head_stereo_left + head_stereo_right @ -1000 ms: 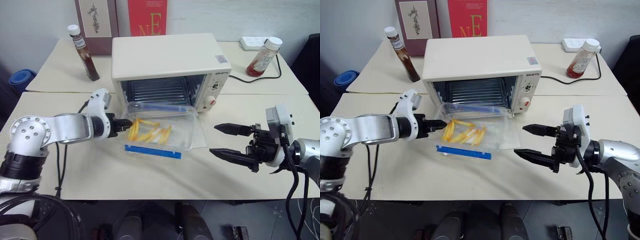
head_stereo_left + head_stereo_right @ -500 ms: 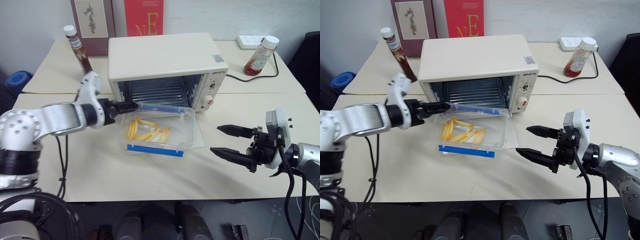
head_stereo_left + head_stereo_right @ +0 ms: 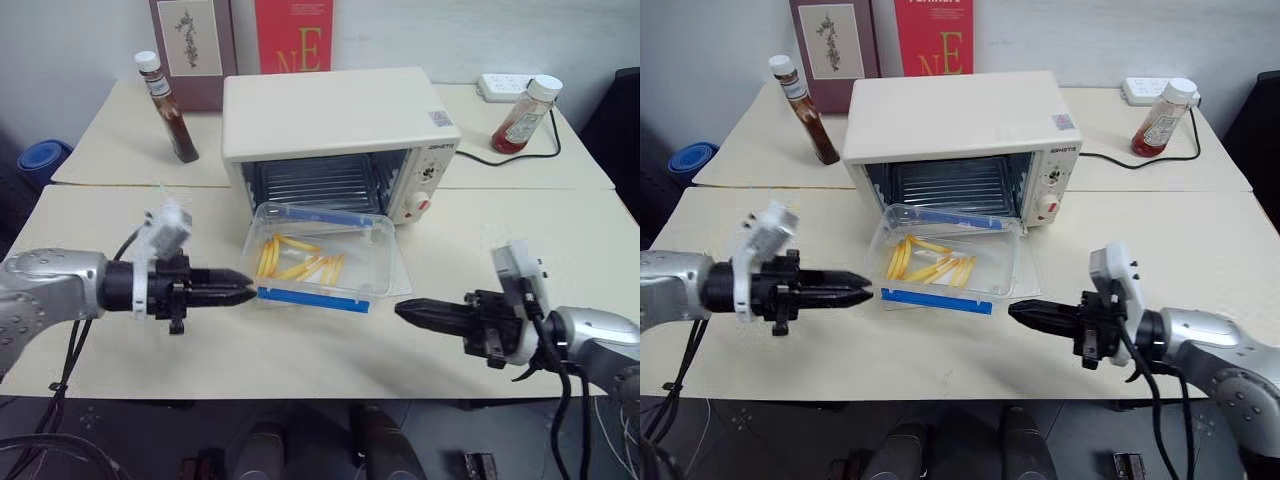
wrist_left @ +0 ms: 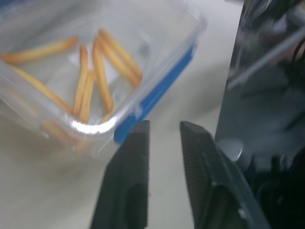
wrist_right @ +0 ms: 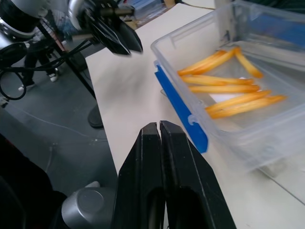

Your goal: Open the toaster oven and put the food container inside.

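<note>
A: Where do the two eye views sit?
B: High on the head, looking forward and down over the worktop [image 3: 300, 350]. They stand side by side, so both take in the same scene: the toaster oven [image 3: 340, 125] at the back, the food container [image 3: 318, 262] in front of it.
A: And the wrist views?
B: Each looks along its own fingers, very near. The left wrist view faces the food container's corner from close by; the right wrist view looks across its blue clip [image 5: 180, 109] towards the left gripper [image 5: 125, 42].
A: So the shared part?
B: The food container, seen by all four.
</note>
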